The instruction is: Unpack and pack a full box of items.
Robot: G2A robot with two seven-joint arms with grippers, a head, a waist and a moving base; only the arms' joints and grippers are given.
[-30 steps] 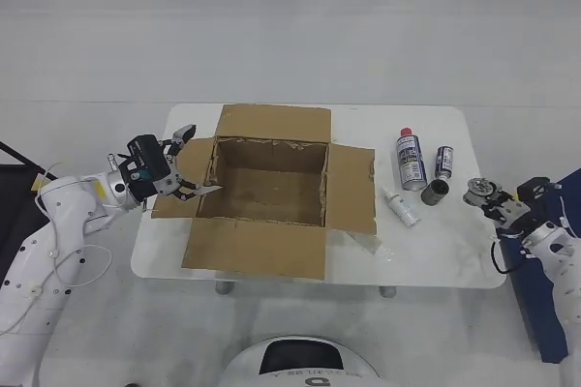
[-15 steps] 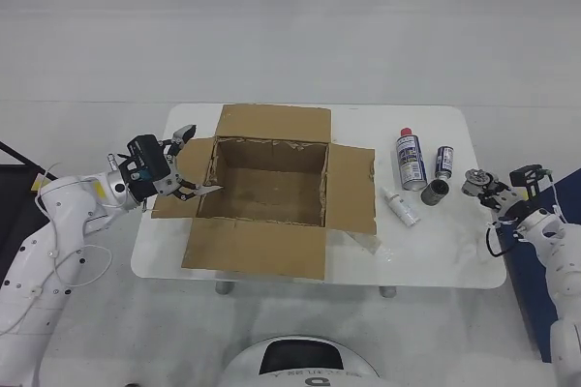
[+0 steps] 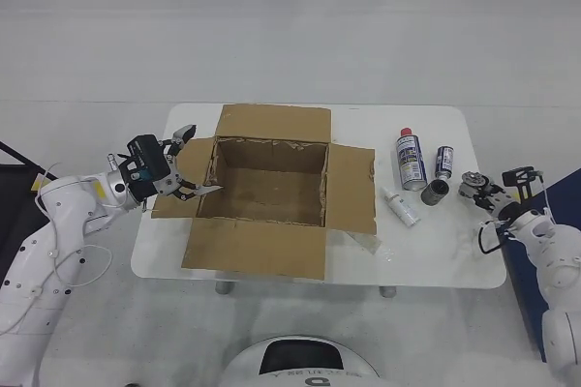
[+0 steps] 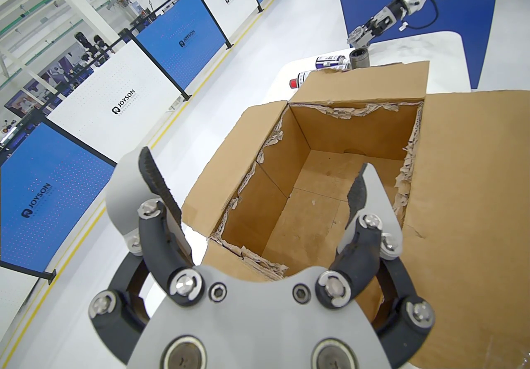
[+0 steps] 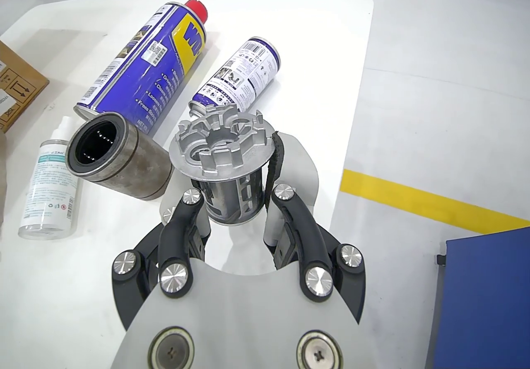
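The box (image 3: 271, 198) is sitting empty on the worktop (image 3: 436, 256), four items (image 3: 411, 160) lying to its right. The right pincer (image 5: 234, 176) is gripping a cast metal part (image 5: 221, 138) beside them; the left pincer (image 4: 254, 161) is gaping empty at the box's left. Repacking seems unstarted.

Cardboard box (image 3: 271, 189) gapes in the middle of the desk (image 3: 445, 261), flaps splayed flat, its bare floor reachable from above — ragged torn edges line its rim. To its right a large spray can (image 3: 411, 160), small spray can (image 3: 444, 161), steel sleeve (image 3: 434, 193) and white bottle (image 3: 401, 207) crowd together, the sleeve just beside the right gripper (image 3: 482, 187) and the cast metal part (image 5: 223, 143) it grips.
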